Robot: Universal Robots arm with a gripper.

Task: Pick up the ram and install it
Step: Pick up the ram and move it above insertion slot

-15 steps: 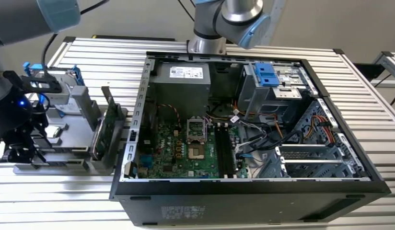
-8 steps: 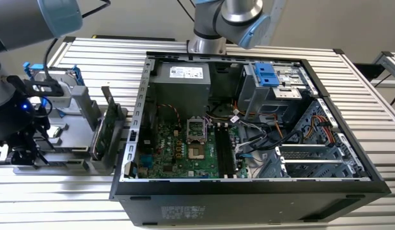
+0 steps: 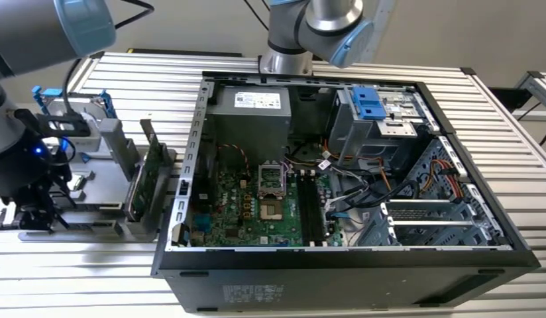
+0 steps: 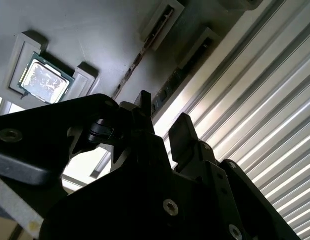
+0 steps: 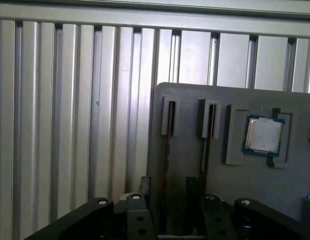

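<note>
Gripper (image 5: pixel 169 186): fingers parted, holding nothing, over the grey tray (image 3: pixel 95 192) at the exterior view's left | ram (image 5: pixel 167 145): edge-up in its tray slot, untouched | Judgement: centre your fingers astride the stick and close squarely | computer case (image 3: pixel 344 165): open, right.

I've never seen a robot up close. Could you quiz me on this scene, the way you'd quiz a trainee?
1. True or false: the gripper is holding the ram.
2. In the first wrist view, what sits in the grey tray's square recess? A) a processor chip B) a screw C) a fan
3. Fill in: the computer case on the slatted table has its side panel ____ (on/off).
Key: 1 false: the gripper is open, in line with the ram standing in its slot. 2 A. 3 off.
</note>
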